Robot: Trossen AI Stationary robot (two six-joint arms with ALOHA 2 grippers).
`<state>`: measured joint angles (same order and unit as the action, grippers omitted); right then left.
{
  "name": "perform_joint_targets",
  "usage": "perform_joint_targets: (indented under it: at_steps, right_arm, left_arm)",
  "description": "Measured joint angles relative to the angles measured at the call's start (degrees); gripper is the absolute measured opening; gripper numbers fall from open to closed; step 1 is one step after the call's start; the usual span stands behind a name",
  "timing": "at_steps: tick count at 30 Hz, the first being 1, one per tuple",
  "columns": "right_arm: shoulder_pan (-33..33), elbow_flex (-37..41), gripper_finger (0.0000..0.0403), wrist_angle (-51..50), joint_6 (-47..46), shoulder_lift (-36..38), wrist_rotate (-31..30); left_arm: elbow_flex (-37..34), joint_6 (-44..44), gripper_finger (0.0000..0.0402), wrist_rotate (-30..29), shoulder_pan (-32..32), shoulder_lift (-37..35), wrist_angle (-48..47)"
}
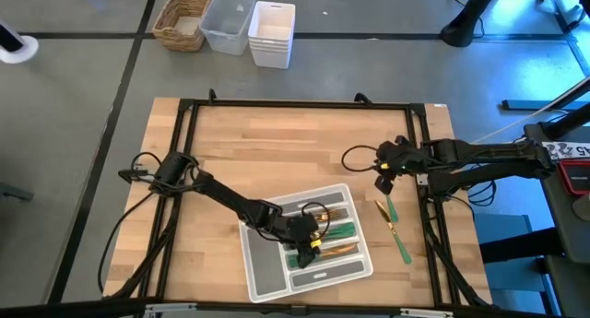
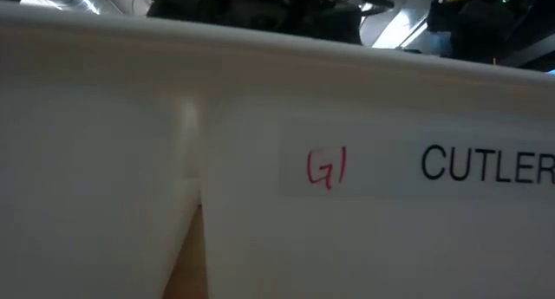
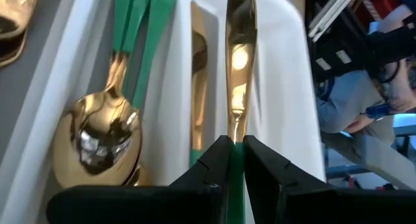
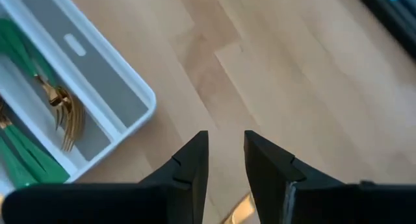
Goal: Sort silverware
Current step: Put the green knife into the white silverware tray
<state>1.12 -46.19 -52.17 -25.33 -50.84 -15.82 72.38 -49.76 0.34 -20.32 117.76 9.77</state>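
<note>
The grey compartment tray [image 1: 261, 279] sits near the table's front edge, holding gold-headed, green-handled silverware. My left gripper [image 1: 312, 245] reaches into it, shut on a knife [image 3: 239, 49] whose gold blade runs out ahead of the fingers over a tray divider [image 3: 279, 74]. Spoons [image 3: 104, 136] and another knife [image 3: 198, 81] lie in compartments beside it, and forks [image 4: 65, 117] lie in another. My right gripper [image 1: 383, 178] hangs open over bare wood at the right [image 4: 226, 143]. Two more pieces [image 1: 395, 224] lie on the table below it. My left gripper pinches the knife's green handle [image 3: 236, 160] between its two fingers, just behind where the gold blade begins. The fingers slant down from the table's left side and lie along the knife. I cannot tell whether the blade touches the tray.
A black frame [image 1: 295, 104] rims the table. Beyond the far edge stand a wicker basket [image 1: 182, 21], a clear bin [image 1: 228, 21] and a white bin [image 1: 272, 32]. A white labelled container wall [image 2: 277, 160] fills the low view. A person [image 3: 344, 107] shows beyond the table.
</note>
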Motion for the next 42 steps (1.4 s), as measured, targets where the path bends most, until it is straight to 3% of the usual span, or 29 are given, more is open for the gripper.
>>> perform_joint_targets:
  at_steps: [13,19,29,42]
  right_arm:
    - [0.01,0.25,0.0099,-13.24,-17.88,-2.62,-0.05]
    - [0.03,3.02,0.0099,-13.31,-18.36,-3.44,1.07]
    - [0.01,8.56,0.0099,-12.07,-18.41,-3.42,1.54]
    - [0.01,15.55,0.0099,-7.56,-27.37,-3.42,1.41]
  left_arm:
    - [0.1,4.11,0.0029,-4.38,-1.04,2.51,0.75]
    - [0.15,8.47,0.0036,-4.18,-1.09,2.82,1.18]
    - [0.05,15.56,0.0091,-4.14,-2.01,2.95,3.0]
    - [-0.04,20.47,0.0098,-2.42,4.44,0.81,2.38]
